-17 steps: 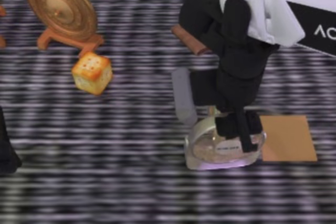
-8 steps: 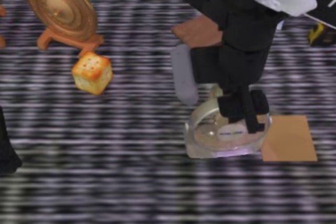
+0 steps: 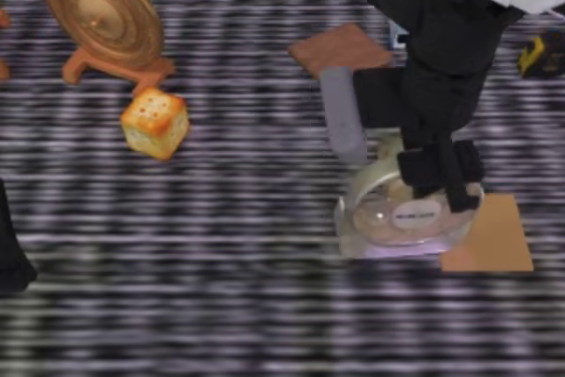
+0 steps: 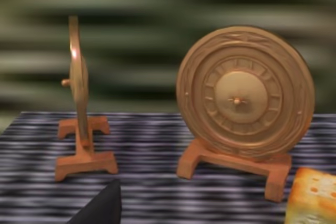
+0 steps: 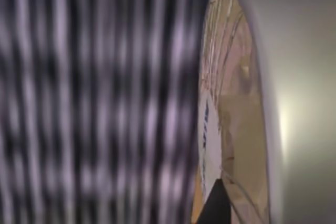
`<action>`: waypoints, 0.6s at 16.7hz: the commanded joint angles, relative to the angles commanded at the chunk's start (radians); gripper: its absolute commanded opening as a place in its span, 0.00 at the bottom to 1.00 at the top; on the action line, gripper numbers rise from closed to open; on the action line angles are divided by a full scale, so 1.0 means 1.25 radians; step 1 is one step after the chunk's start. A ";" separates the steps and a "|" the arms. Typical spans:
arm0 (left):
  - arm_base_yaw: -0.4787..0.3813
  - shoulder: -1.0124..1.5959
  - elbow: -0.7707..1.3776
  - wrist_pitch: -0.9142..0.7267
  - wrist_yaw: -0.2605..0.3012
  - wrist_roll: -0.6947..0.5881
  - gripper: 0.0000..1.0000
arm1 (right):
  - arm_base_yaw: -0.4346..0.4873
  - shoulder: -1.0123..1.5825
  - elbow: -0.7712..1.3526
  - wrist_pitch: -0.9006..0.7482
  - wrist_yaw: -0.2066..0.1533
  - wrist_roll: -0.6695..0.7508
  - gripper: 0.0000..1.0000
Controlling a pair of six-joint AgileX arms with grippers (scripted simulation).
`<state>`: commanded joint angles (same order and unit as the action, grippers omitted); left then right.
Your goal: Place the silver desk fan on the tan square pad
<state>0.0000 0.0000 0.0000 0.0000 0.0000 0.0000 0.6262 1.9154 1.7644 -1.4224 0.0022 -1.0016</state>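
Observation:
The silver desk fan (image 3: 402, 218) is held upright under my right arm, and its right rim overlaps the left edge of the tan square pad (image 3: 499, 237). My right gripper (image 3: 439, 181) reaches down from above and is shut on the fan's upper right rim. In the right wrist view the fan's grey shell (image 5: 299, 77) and wire grille (image 5: 231, 103) fill one side, with a dark fingertip (image 5: 215, 205) against the grille. My left gripper (image 3: 11, 258) stays parked at the table's left edge, open, with one fingertip (image 4: 102, 205) showing.
A wooden round disc on a stand (image 3: 104, 15) and a yellow-orange dice cube (image 3: 155, 123) sit at the back left. A darker reddish-brown pad (image 3: 340, 49) lies behind the fan. A yellow-and-black item (image 3: 540, 55) sits at the back right. The left wrist view shows a second wooden disc (image 4: 79, 98).
My right gripper has carried the fan to the right, so its rim now overlaps the tan pad. More of the reddish-brown pad is uncovered. The left arm has not moved.

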 joint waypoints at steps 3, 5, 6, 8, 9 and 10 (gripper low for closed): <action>0.000 0.000 0.000 0.000 0.000 0.000 1.00 | -0.103 -0.050 -0.062 0.012 0.000 -0.072 0.00; 0.000 0.000 0.000 0.000 0.000 0.000 1.00 | -0.170 -0.083 -0.104 0.020 0.000 -0.121 0.00; 0.000 0.000 0.000 0.000 0.000 0.000 1.00 | -0.194 -0.097 -0.121 0.023 0.000 -0.141 0.00; 0.000 0.000 0.000 0.000 0.000 0.000 1.00 | -0.218 -0.112 -0.139 0.026 0.000 -0.163 0.00; 0.000 0.000 0.000 0.000 0.000 0.000 1.00 | -0.219 -0.113 -0.140 0.027 0.000 -0.164 0.00; 0.000 0.000 0.000 0.000 0.000 0.000 1.00 | -0.219 -0.113 -0.140 0.027 0.000 -0.164 0.00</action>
<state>0.0000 0.0000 0.0000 0.0000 0.0000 0.0000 0.3523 1.7741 1.5897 -1.3892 0.0022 -1.2063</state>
